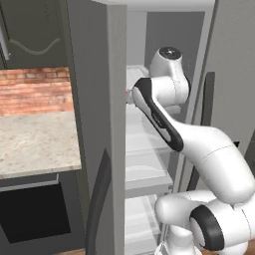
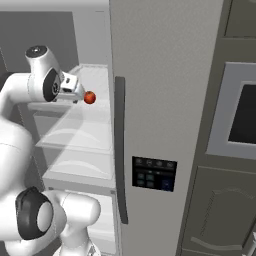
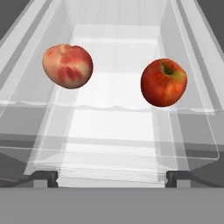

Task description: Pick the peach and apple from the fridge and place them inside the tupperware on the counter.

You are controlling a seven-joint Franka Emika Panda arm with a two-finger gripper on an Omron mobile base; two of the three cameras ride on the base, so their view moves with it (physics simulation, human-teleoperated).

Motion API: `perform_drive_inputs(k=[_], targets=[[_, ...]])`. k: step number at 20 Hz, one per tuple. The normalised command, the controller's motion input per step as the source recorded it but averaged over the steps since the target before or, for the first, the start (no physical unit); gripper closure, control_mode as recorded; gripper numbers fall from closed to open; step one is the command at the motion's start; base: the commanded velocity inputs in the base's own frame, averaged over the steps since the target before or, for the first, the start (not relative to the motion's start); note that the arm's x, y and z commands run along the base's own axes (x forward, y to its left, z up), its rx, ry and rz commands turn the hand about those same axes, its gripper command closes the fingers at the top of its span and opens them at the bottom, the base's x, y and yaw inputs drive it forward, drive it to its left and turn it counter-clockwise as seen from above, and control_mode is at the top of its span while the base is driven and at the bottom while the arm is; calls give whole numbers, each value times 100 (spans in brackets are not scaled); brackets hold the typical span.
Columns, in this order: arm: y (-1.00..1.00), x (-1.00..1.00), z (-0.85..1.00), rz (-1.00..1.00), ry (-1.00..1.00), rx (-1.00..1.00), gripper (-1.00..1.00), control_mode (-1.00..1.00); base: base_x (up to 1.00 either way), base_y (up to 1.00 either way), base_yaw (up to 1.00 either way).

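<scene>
Hand view: apple [image 3: 163, 82] is sitting stem-up right of the peach [image 3: 68, 65] on the fridge shelf [image 3: 113, 127]; end effector [image 3: 112, 177] is hanging spread wide, empty, pointing at them.

The white arm [image 1: 199, 149] rises from the base, bends at the elbow and reaches forward and left at shoulder height. Its gripper [image 3: 112, 177] points ahead and tilted downward, fingertips [image 3: 43, 177] spread wide, holding nothing.
</scene>
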Motion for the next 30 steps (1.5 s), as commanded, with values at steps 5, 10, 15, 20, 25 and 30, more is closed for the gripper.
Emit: perform_drive_inputs(k=[5,10,15,20,25,30], targets=[[16,49,2,0,0,0,-100,-100,0,0,0],[2,41,0,5,0,0,-100,-100,0,0,0],[-11,9,0,1,0,0,-100,-100,0,0,0],[-13,11,0,0,10,-5,-100,-100,0,0,0],[-19,7,-3,0,2,-11,-100,-100,0,0,0],[-25,4,-1,0,0,-6,-100,-100,0,0,0]])
